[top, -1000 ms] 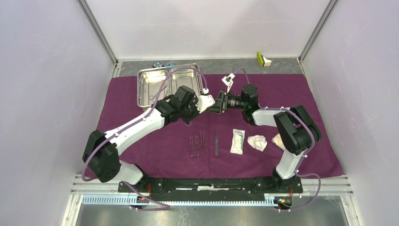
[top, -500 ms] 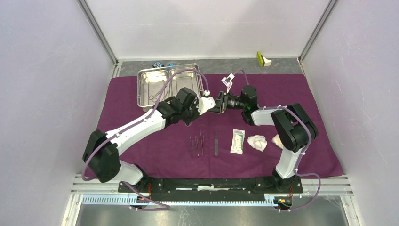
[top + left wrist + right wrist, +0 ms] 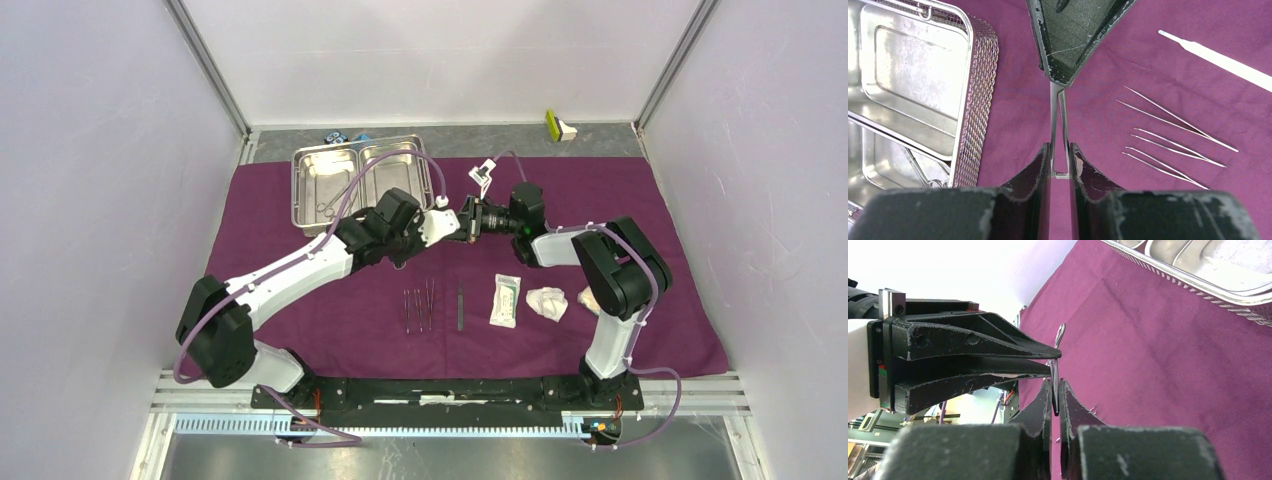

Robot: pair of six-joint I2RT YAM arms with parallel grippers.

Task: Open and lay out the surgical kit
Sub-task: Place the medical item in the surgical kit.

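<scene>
The purple cloth wrap [image 3: 620,200] lies spread flat. My left gripper [image 3: 447,225] and right gripper [image 3: 467,219] meet tip to tip above its middle. Both are shut on one slim metal forceps: in the left wrist view my left gripper [image 3: 1060,146] pinches its end [image 3: 1059,120], and in the right wrist view my right gripper [image 3: 1055,382] pinches its other end [image 3: 1056,365]. The steel tray [image 3: 300,190] stands at the back left with one instrument [image 3: 325,207] in it. Tweezers [image 3: 418,305], a flat-handled tool [image 3: 460,305], the white packet [image 3: 506,300] and gauze wads [image 3: 547,302] lie in a row at the front.
A small blue block and a black-and-blue object [image 3: 345,137] sit behind the tray on the bare table. A yellow-green and white item [image 3: 560,125] lies at the back right. Enclosure walls stand on the left, right and back. The tray's mesh wall [image 3: 968,100] is left of my left fingers.
Both grippers stay joined on the forceps. The pair has sunk slightly; nothing on the cloth has moved.
</scene>
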